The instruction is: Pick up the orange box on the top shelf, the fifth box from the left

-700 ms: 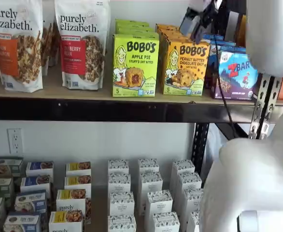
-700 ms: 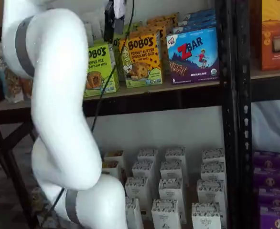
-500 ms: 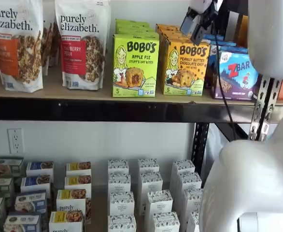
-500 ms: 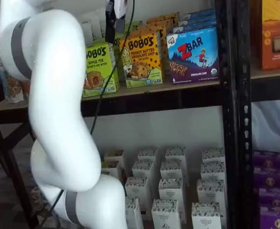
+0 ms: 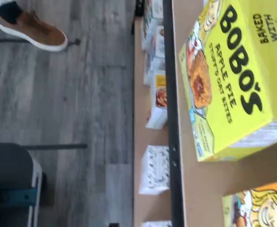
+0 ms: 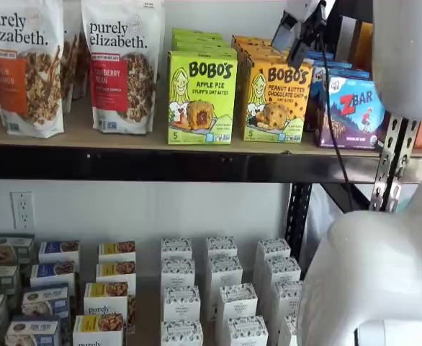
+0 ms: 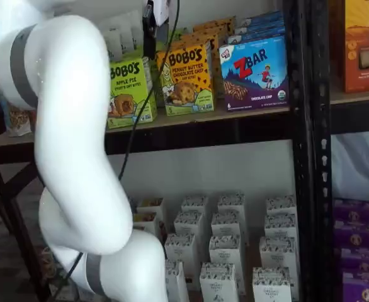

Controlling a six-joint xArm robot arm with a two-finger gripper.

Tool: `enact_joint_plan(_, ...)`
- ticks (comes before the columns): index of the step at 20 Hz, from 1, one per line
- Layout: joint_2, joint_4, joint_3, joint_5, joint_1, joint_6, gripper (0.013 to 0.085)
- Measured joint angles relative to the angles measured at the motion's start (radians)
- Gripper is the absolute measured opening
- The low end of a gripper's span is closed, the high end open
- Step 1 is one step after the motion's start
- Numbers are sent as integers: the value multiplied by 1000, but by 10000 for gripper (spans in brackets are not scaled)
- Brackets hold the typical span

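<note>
Wrist view: the camera, turned on its side, looks past the top shelf (image 5: 209,189) and its black rail (image 5: 171,142) down to the grey floor. The lime box (image 5: 238,80) fills the upper right of the frame, with a corner of the orange box (image 5: 259,208) just beside it on the same board. Small white boxes (image 5: 153,169) on the lower shelf show beyond the rail, and a brown shoe (image 5: 32,30) stands on the floor far off. The fingers do not show here; the camera seems to sit over the shelf's front edge rather than over the target.

In a shelf view, the front orange box (image 6: 275,101) stands upright at the board's edge, label out, between the lime box (image 6: 201,97) and the Z Bar box (image 6: 355,112), with more like it ranked behind. Goods are faced forward in rows, which leaves the front one's top and sides free for a grip. The gripper (image 6: 294,36) hangs from the frame's top edge, above the orange row and clear of it, cable (image 6: 330,108) trailing beside. Its fingers are seen too side-on to show a gap, though they are at their widest spread and carry nothing.

In a shelf view from the other side, the white arm (image 7: 71,145) blocks much of the shelf. The gripper (image 7: 150,28) shows as dark fingers near the lime box (image 7: 131,93) and the orange box (image 7: 186,80), touching neither. The pick looks barely begun: a descent onto the front orange box is probably what remains.
</note>
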Motion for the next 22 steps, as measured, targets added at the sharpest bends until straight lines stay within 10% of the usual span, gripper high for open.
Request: enact_joint_plan(22, 125, -204, -154, -84, 102, 38, 850)
